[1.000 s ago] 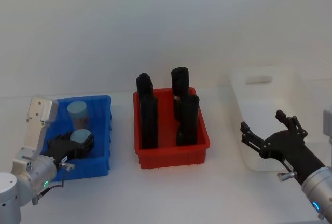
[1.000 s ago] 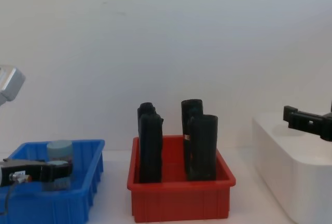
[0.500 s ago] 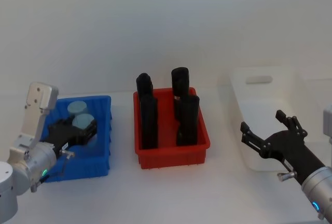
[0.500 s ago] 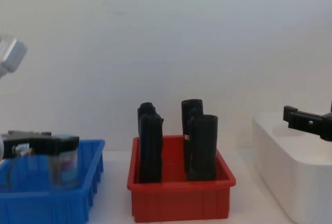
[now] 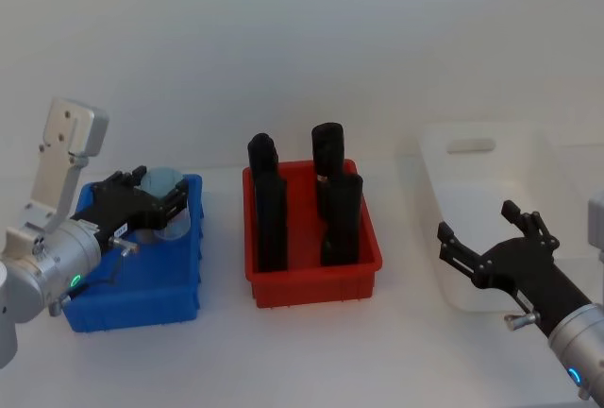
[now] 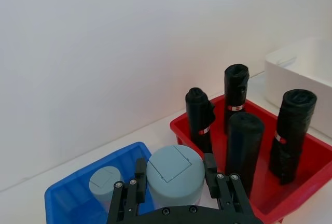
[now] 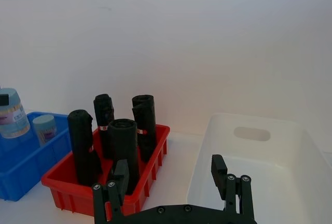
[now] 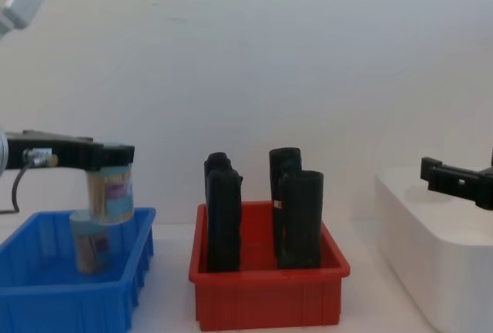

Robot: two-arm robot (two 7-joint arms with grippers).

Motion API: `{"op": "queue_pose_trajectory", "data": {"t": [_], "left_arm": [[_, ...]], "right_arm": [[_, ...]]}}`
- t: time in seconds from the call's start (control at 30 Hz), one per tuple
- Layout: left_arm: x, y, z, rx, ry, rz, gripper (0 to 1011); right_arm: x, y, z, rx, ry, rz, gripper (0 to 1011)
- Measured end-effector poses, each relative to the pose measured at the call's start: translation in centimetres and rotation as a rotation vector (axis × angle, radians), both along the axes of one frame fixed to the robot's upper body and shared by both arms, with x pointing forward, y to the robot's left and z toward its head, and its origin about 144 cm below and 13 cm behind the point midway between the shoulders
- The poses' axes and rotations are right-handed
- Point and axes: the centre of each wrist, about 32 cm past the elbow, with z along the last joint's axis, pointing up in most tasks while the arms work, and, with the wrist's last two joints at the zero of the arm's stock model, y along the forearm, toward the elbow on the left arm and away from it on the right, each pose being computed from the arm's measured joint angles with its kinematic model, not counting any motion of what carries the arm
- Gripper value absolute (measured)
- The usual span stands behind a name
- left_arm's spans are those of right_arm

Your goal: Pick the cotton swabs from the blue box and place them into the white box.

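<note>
Chest view: a cotton swabs jar (image 8: pixel 110 192), clear with a pale blue lid and a bright label, hangs just above the blue box (image 8: pixel 77 302) at the bench's left end. The left gripper (image 8: pixel 108 156) has its jaws squeezing the jar near the lid, one on each side. A second jar (image 8: pixel 91 247) stands in the box below. The right gripper (image 5: pixel 477 222) hovers by the white box (image 5: pixel 483 146) with its jaws wide apart.

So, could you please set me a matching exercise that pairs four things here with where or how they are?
1. raised cotton swab jar
2. other cotton swab jar
3. black cylinders
4. right gripper

a. upright in the red bin
b. open, holding nothing
c. standing in the blue box
d. clamped in the left gripper

Pairs: 1-d, 2-c, 3-a, 4-b
</note>
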Motion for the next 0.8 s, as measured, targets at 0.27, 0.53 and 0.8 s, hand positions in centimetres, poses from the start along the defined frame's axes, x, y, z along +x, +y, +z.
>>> {"op": "queue_pose_trajectory", "data": {"t": [0.27,0.53,0.8], "left_arm": [[-0.6,-0.1,2.1,-0.001,-0.002,-0.059,659],[-1.0,-0.2,3.7,-0.016,0.013,-0.14,659],[-1.0,-0.6,4.8,-0.026,0.033,-0.235,659]], "right_arm": [[0.0,0.0,0.0,0.0,0.0,0.0,1002],[0.0,0.0,0.0,0.0,0.0,0.0,1002],[0.0,0.0,0.0,0.0,0.0,0.0,1002]]}}
